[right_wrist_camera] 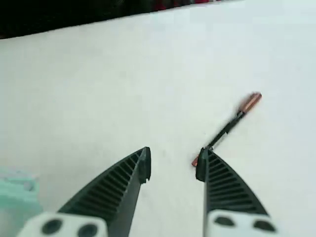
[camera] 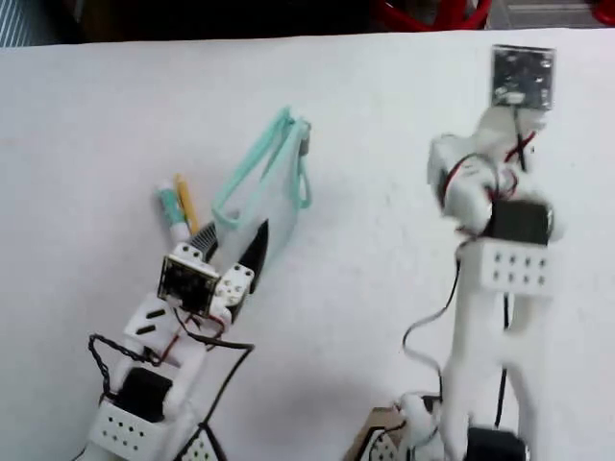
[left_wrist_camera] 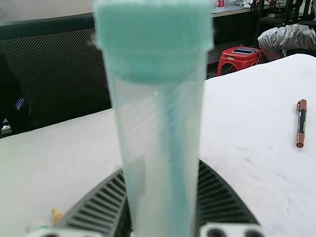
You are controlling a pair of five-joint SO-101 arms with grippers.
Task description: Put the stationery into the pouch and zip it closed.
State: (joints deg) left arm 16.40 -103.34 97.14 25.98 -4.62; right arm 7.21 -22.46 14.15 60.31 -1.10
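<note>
Pouch (camera: 264,187) of translucent material with teal trim stands upright, we note, its near end clasped by the left pincer (camera: 231,240), while a teal-capped glue stick (camera: 171,205) and a yellow pencil (camera: 185,202) lie just beside that pincer. We see the right pincer (right_wrist_camera: 174,158) hanging with jaws wide, a copper-capped black pen (right_wrist_camera: 228,127) just beyond one tip.
</note>
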